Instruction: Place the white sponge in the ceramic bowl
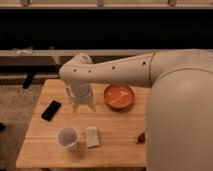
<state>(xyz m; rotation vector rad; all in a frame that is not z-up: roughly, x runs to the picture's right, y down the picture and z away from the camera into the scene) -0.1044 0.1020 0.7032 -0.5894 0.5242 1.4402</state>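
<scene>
The gripper (84, 104) hovers over the surface (120, 126), fingers wide, holding nothing. The white sponge (92, 136) lies at its 6 o'clock, with the cup (68, 137) just at the sponge's 9 o'clock. The ceramic bowl (119, 96) sits at the gripper's 3 o'clock. A descent off-line could clip the cup and shove the sponge.

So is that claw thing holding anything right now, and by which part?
Nothing is held. The gripper hangs open over the table, beside the ceramic bowl; the white sponge lies flat on the table, apart from it.
</scene>
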